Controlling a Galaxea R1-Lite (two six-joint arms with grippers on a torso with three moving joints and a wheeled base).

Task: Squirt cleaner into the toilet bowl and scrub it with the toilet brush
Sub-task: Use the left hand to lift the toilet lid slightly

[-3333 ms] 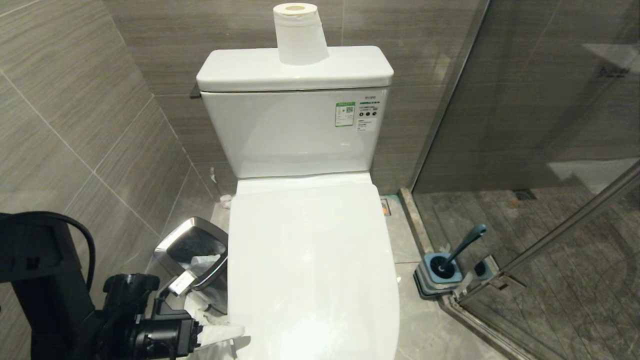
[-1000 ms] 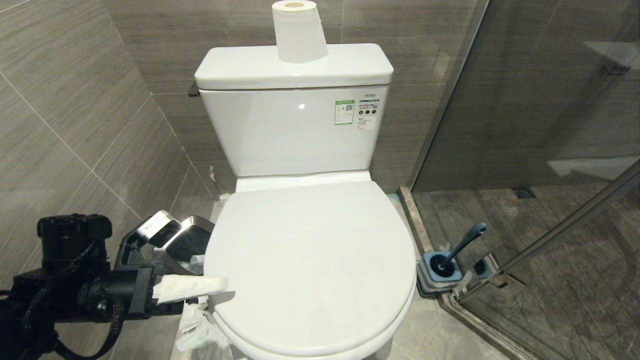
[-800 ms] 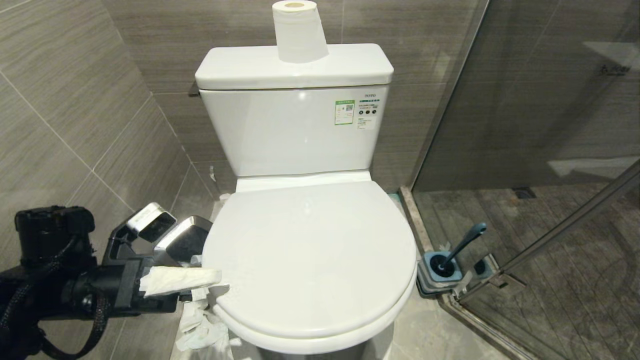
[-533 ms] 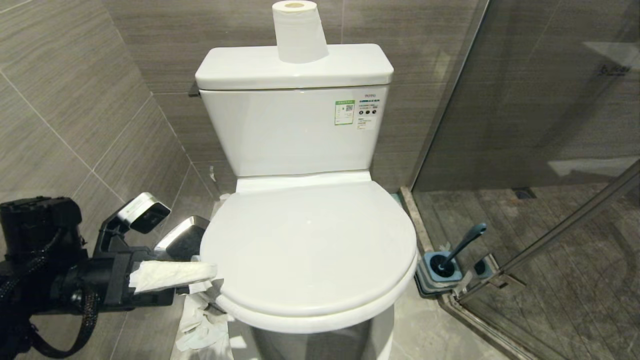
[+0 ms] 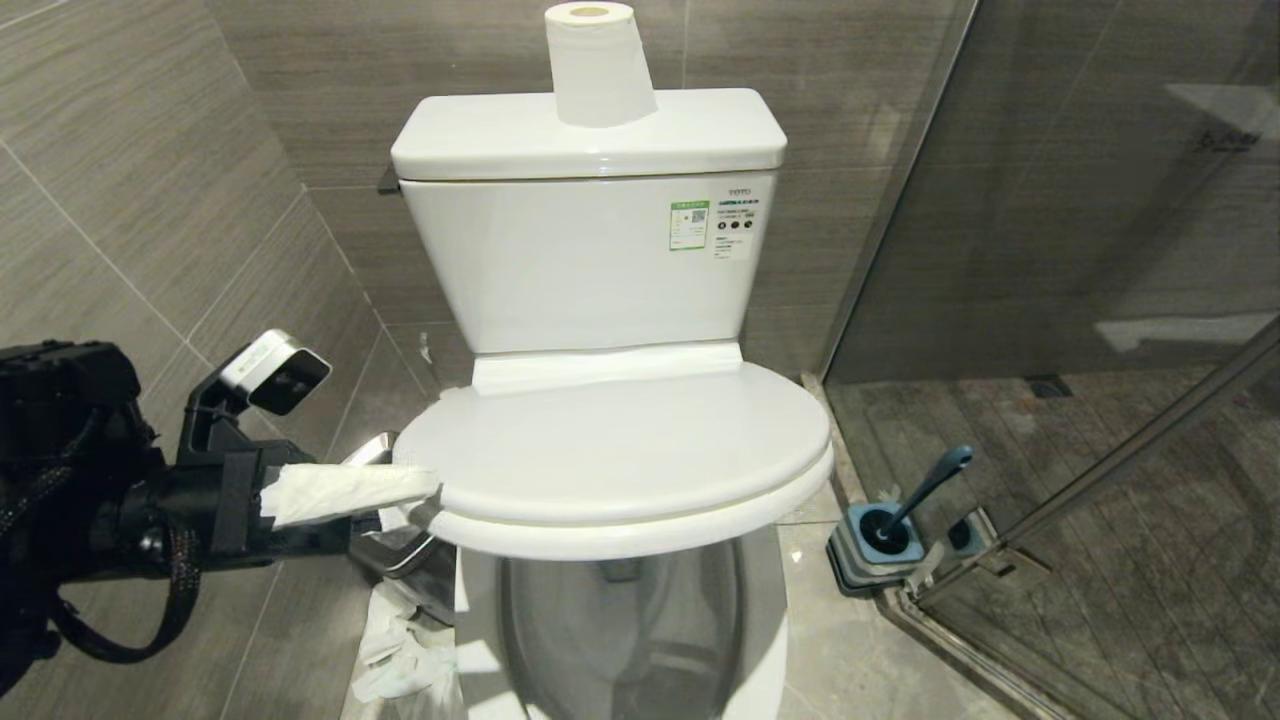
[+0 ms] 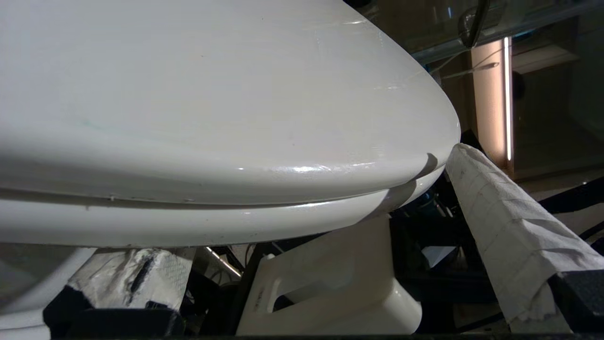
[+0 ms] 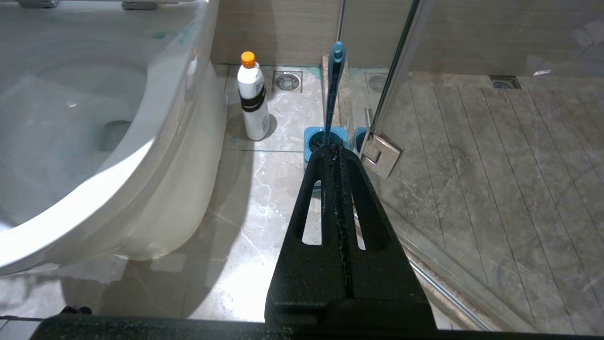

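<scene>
The toilet bowl shows under the white seat and lid, which are tipped up together at the front. My left gripper is open at their left edge, its paper-wrapped fingers spread wide with the edge of the seat and lid between them. My right gripper hangs shut and empty above the floor, right of the toilet bowl. The cleaner stands on the floor beside the bowl. The toilet brush leans in its blue holder; the toilet brush is also ahead of my right gripper.
A steel-rimmed waste bin with crumpled paper stands left of the toilet, just below my left gripper. A paper roll sits on the tank. The glass shower door and its hinge close off the right side.
The lid and seat have risen at the front, uncovering the basin. My left gripper has moved up with their left edge. The right arm has not moved.
</scene>
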